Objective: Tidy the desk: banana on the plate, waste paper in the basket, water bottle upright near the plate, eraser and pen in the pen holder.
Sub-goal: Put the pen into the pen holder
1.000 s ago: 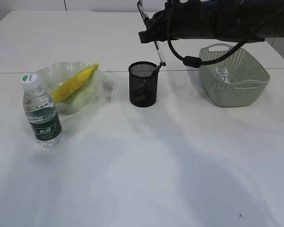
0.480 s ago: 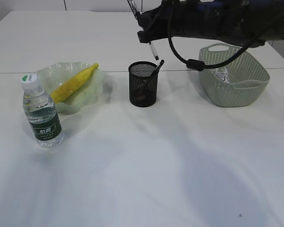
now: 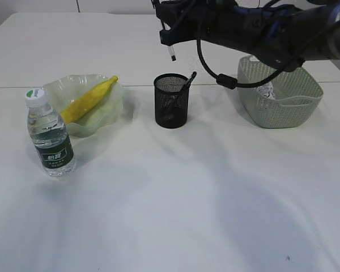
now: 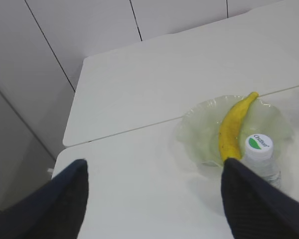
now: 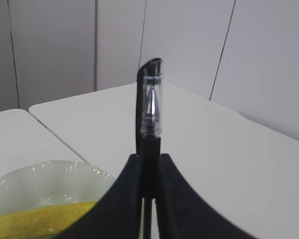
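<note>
The right arm reaches leftward across the top of the exterior view, its gripper clamped on a pen. The left gripper's fingers stand wide apart.

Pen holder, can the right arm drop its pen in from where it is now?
Probably yes: the right pincer grips the pen above the pen holder, slightly to its left, with nothing between; the mouth is open.
</note>
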`<state>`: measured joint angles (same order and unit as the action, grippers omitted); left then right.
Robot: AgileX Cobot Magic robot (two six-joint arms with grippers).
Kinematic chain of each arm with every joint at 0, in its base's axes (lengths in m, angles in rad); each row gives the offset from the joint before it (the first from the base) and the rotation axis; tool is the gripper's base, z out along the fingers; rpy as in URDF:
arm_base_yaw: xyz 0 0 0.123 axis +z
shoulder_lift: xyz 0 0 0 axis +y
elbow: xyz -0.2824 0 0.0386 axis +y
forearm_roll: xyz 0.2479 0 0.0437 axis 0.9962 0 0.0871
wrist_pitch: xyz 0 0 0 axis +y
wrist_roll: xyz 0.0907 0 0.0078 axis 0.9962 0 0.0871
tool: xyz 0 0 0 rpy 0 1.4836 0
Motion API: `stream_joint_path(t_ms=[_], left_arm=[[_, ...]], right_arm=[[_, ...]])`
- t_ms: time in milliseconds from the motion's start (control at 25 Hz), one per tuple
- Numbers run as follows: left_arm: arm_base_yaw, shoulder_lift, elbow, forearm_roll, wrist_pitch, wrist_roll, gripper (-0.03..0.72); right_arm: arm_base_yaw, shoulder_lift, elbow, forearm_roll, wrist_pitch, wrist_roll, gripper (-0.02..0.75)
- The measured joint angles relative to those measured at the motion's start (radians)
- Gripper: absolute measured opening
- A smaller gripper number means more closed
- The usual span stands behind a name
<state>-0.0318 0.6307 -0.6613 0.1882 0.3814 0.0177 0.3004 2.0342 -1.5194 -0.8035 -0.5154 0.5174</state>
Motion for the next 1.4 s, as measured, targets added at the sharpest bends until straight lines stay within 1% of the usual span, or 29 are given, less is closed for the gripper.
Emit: stream_joint_path(t_ms=[240,520,720,920,1040,1240,1400], left_arm=[[0.000,0.000,0.000,0.022,0.005,0.000,0.591],[0.000,0.000,0.000,0.038,0.028,0.000,0.591],[0.000,0.000,0.000,0.041,0.030,0.000,0.591],[0.000,0.000,0.000,0.041,0.030,0.000,0.591],[0.000,0.000,0.000,0.041,0.030,0.000,0.591],[0.000,0.000,0.000,0.041,0.030,0.000,0.591],[0.000,0.000,0.000,0.041,0.030,0.000,0.591]], right_arm=[[-0.007,0.031,0.000,0.047,-0.056,-0.110,0.043],[-0.029,0.074,0.000,0.130,-0.138,-0.120,0.043],[-0.030,0.112,0.000,0.166,-0.165,-0.129,0.042],[-0.030,0.151,0.000,0.218,-0.229,-0.143,0.042],[-0.030,0.171,0.000,0.255,-0.243,-0.159,0.042],[-0.030,0.185,0.000,0.271,-0.249,-0.194,0.042],[-0.030,0.187,0.000,0.314,-0.260,-0.248,0.042]])
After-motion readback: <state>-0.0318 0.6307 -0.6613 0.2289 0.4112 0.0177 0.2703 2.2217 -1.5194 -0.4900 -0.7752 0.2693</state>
